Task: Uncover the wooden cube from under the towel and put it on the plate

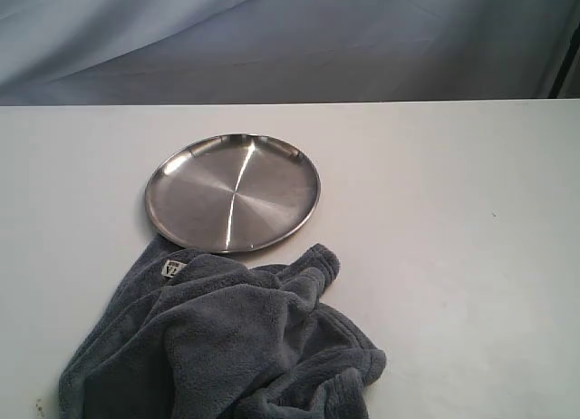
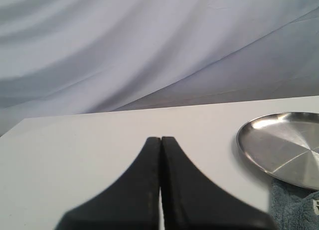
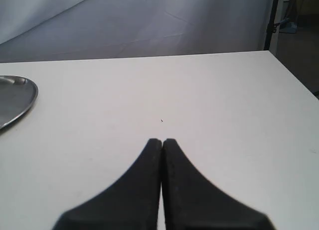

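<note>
The blue-grey fleece towel [image 1: 227,342] lies bunched at the table's front left, its white label [image 1: 172,268] near the plate. The wooden cube is hidden; no part of it shows. The steel plate [image 1: 232,192] sits bare just behind the towel, also seen as the plate [image 2: 284,148] with a towel corner [image 2: 296,207] beside it, and its rim [image 3: 17,103]. My left gripper [image 2: 161,139] is shut with nothing in it, over bare table to the left of the plate. My right gripper [image 3: 162,140] is shut and empty, over bare table to the right of the plate. Neither gripper shows in the exterior view.
The white table [image 1: 453,219] stretches to the right of plate and towel; its far edge meets a grey-blue backdrop curtain [image 1: 290,38]. A dark stand [image 3: 271,21] rises beyond the table's corner in the right wrist view.
</note>
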You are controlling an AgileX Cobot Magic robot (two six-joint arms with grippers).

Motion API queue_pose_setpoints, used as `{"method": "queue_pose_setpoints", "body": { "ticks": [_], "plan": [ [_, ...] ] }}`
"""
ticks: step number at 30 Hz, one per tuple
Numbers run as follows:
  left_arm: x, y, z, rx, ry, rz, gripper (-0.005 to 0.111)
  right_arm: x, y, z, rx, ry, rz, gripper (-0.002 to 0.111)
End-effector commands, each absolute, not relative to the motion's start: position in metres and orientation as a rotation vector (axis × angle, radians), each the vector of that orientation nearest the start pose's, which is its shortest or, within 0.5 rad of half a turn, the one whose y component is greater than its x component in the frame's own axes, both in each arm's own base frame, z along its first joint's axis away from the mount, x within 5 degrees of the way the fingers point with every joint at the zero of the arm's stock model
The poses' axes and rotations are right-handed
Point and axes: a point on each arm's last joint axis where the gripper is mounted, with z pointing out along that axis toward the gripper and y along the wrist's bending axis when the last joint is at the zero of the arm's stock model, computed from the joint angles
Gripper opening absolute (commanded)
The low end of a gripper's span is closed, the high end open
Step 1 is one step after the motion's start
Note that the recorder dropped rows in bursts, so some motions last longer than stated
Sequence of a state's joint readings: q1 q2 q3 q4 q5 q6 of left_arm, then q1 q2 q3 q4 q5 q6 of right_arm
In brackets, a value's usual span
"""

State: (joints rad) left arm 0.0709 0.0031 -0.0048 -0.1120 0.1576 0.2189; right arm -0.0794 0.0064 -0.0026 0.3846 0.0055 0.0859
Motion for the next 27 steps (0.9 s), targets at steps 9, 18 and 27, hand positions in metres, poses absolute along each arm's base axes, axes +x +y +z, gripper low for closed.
{"method": "queue_pose_setpoints", "body": {
  "ticks": [9,18,27],
  "plan": [
    [0.0563,0.0021,0.1993,0.043,1.637,0.113,0.0,0.0561,-0.0038,0.2118,0.411,1.451,0.327,0.003],
    [0.0563,0.0021,0.1993,0.043,1.637,0.113,0.0,0.0561,-0.0038,0.2118,0.411,1.451,0.327,0.003],
    [0.0565,0.0017,0.2071,-0.224,1.537,-0.16,0.0,0.0561,-0.0038,0.2118,0.411,1.451,0.327,0.003]
  ]
}}
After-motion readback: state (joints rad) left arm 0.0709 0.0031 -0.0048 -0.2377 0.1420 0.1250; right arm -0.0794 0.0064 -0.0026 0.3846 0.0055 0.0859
